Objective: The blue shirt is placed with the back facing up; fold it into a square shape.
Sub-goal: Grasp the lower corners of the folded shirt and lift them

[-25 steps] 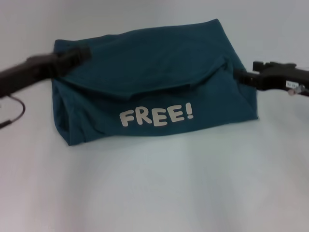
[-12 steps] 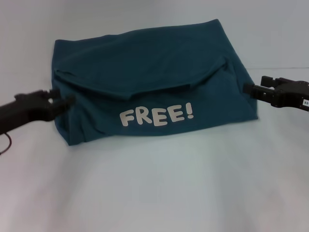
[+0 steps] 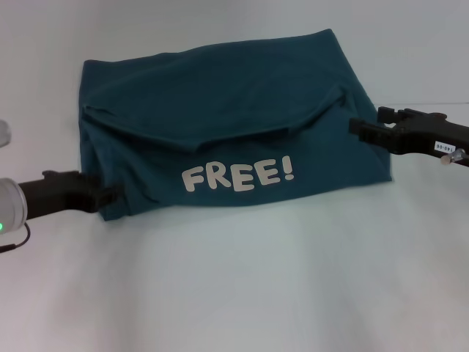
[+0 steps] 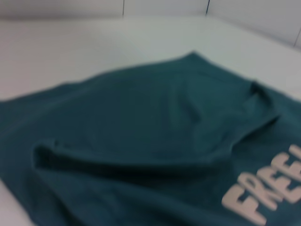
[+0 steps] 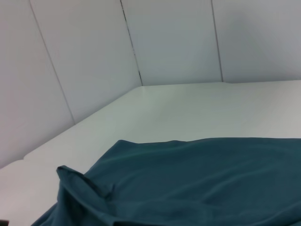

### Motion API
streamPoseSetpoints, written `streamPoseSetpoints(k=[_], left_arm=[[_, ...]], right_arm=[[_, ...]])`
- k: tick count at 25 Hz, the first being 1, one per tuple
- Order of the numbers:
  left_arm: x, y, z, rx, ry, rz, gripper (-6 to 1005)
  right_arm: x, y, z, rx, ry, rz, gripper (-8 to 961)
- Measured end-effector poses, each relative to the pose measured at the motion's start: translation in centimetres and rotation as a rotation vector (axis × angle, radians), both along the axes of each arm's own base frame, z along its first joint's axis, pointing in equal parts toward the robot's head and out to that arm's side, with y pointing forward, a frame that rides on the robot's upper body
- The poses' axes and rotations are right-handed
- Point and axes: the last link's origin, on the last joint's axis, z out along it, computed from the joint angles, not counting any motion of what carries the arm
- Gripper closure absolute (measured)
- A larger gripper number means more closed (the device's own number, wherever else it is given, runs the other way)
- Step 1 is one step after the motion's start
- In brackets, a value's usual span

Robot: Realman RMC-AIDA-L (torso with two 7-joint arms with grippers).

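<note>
The blue shirt lies folded into a wide rectangle on the white table, with a white "FREE!" print on its near flap. It also shows in the left wrist view and the right wrist view. My left gripper is low at the shirt's near-left corner, touching or just beside the fabric. My right gripper is at the shirt's right edge, over the fold by the sleeve.
The white table reaches all round the shirt. White wall panels stand behind the table's far edge.
My left gripper has moved from the shirt's far-left edge down along its left side to the near-left corner. My right gripper drew back right, then came in again over the right edge.
</note>
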Motion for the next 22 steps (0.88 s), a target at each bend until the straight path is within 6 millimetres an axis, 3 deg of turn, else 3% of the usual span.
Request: streamPoseSetpoints(k=[6,22], left_arm=[[-0.6,0.5,-0.4,-0.052,0.107,0.056,501],[-0.6,1.7,-2.1,-0.056,0.194,0.061,505]], right_arm=[[0.2,0.3,-0.4,0.003,-0.011,-0.006,249],[0.7,0.4,-0.8,0.0,-0.017,-0.017,249]])
